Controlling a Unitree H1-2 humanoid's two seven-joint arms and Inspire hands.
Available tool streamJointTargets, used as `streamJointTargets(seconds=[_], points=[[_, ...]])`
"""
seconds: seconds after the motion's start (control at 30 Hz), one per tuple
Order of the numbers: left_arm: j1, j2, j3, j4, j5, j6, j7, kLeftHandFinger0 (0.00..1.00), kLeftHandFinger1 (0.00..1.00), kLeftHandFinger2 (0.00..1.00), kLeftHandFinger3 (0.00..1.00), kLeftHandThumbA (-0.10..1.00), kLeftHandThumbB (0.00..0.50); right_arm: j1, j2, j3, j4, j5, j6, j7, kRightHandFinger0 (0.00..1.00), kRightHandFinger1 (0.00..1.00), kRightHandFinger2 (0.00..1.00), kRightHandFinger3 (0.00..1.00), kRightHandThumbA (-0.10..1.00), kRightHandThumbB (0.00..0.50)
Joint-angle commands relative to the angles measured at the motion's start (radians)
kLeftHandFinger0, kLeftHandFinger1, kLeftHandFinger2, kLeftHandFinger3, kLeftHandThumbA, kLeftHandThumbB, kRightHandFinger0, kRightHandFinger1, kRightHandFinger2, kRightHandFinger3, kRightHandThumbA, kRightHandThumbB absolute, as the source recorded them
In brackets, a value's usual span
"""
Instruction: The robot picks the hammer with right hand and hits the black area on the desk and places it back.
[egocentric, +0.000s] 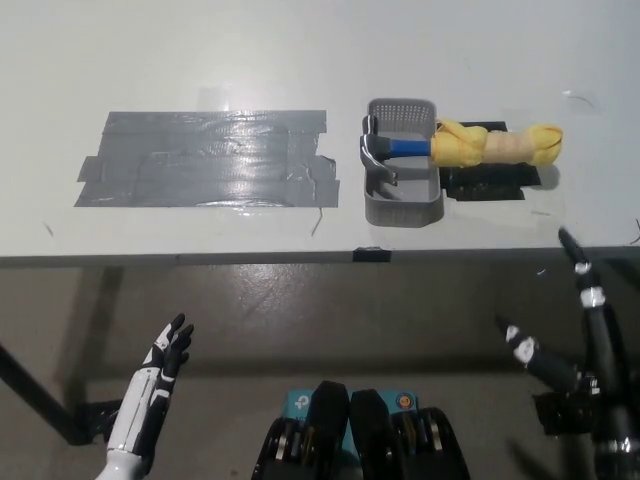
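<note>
Hammer (455, 147) is lying flat, steel head inside the grey basket (402, 208), yellow-wrapped handle (blue near the head) sticking out right. Grey taped patch (210, 158) sits left on the counter (300, 50).

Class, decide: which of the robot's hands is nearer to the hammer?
Right. The right hand hangs open below the desk edge, just right of the hammer. The left hand rests open far off at lower left.

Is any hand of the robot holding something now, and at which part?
Nothing is held. The hammer lies across the grey basket; the left hand and right hand are open below the desk edge.
</note>
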Motion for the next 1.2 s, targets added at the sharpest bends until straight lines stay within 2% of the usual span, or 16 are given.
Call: streamJointTargets(seconds=[0.0,0.07,0.13,0.37,0.47,0.53,0.63,0.83,0.97,1.17], points=[[0.012,0.010,0.006,-0.042,0.015,-0.049,0.010,1.00,1.00,1.00,1.00,1.00,0.064,-0.235,-0.091,0.024,-0.133,-0.436,0.130,-0.037,1.00,1.00,1.00,1.00,0.73,0.369],[0.009,0.010,0.006,-0.048,0.015,-0.041,0.008,1.00,1.00,1.00,1.00,1.00,0.065,-0.296,-0.107,0.045,-0.086,-0.480,0.168,-0.034,1.00,1.00,1.00,1.00,0.72,0.364],[0.007,0.009,0.006,-0.043,0.014,-0.051,0.010,1.00,1.00,1.00,1.00,1.00,0.057,-0.346,-0.120,0.067,-0.046,-0.509,0.202,-0.015,1.00,1.00,1.00,1.00,0.76,0.347],[0.005,0.013,0.008,-0.040,0.015,-0.055,0.009,1.00,1.00,1.00,1.00,1.00,0.061,-0.485,-0.131,0.141,0.102,-0.564,0.291,-0.013,1.00,1.00,1.00,1.00,0.79,0.361],[0.003,0.013,0.007,-0.044,0.017,-0.048,0.008,1.00,1.00,1.00,1.00,1.00,0.058,-0.518,-0.134,0.166,0.141,-0.582,0.329,-0.009,1.00,1.00,1.00,1.00,0.87,0.364],[-0.003,0.013,0.006,-0.043,0.016,-0.052,0.007,1.00,1.00,1.00,1.00,1.00,0.053,-0.559,-0.137,0.191,0.207,-0.598,0.335,-0.045,1.00,1.00,1.00,1.00,0.91,0.374],[-0.004,0.013,0.006,-0.043,0.024,-0.054,0.011,1.00,1.00,1.00,1.00,1.00,0.046,-0.581,-0.137,0.214,0.250,-0.608,0.351,-0.063,1.00,1.00,1.00,1.00,0.92,0.375],[-0.007,0.014,0.006,-0.057,0.023,-0.037,0.005,1.00,1.00,1.00,1.00,1.00,0.072,-0.622,-0.142,0.263,0.334,-0.617,0.393,-0.067,1.00,1.00,1.00,1.00,0.98,0.379],[-0.011,0.018,0.007,-0.054,0.025,-0.045,0.004,1.00,1.00,1.00,1.00,1.00,0.062,-0.635,-0.145,0.284,0.360,-0.614,0.414,-0.053,1.00,1.00,1.00,1.00,0.99,0.380],[-0.012,0.019,0.004,-0.059,0.030,-0.039,0.001,1.00,1.00,1.00,1.00,1.00,0.084,-0.661,-0.152,0.310,0.439,-0.612,0.426,-0.064,1.00,1.00,1.00,1.00,0.97,0.386]])
